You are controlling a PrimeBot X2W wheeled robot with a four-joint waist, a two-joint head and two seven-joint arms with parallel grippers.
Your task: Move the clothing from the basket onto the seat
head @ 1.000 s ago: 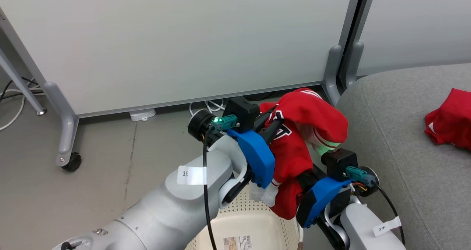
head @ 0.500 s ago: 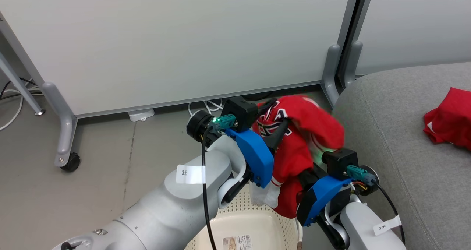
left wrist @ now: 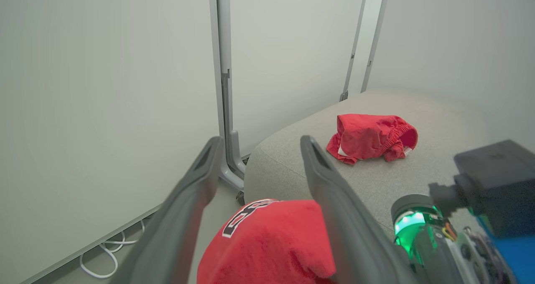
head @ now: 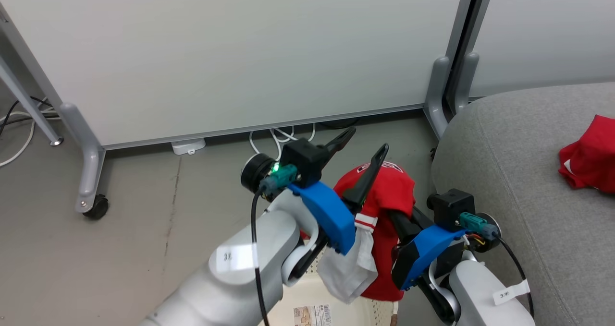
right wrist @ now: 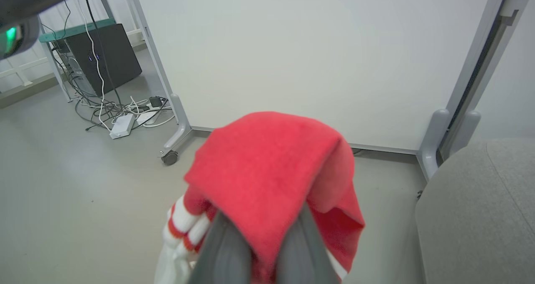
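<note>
Hanging just above the basket [head: 350,312] at the bottom of the head view, the red jersey [head: 389,191] dangles from the right gripper [right wrist: 261,250]. Its jaws are pressed together on a fold of the cloth, with the rest draped over them and a white striped sleeve [head: 348,268] trailing down toward the basket. Just beside it, the left gripper [head: 369,138] stands with its jaws spread wide and nothing between them; the jersey's numbered part bulges below their gap, unpinched. What shows of the basket floor is bare apart from a printed label [head: 310,315], so I judge nothing more waits inside, though the arms hide much of it. Farther right lies the seat [head: 519,172], and well across it the plain red garment [head: 588,158] rests in a crumpled heap, already delivered. By my reckoning the task is about half done: the jersey, lifted out of the basket but short of the cushion, has yet to be carried over the seat's edge and let go.
</note>
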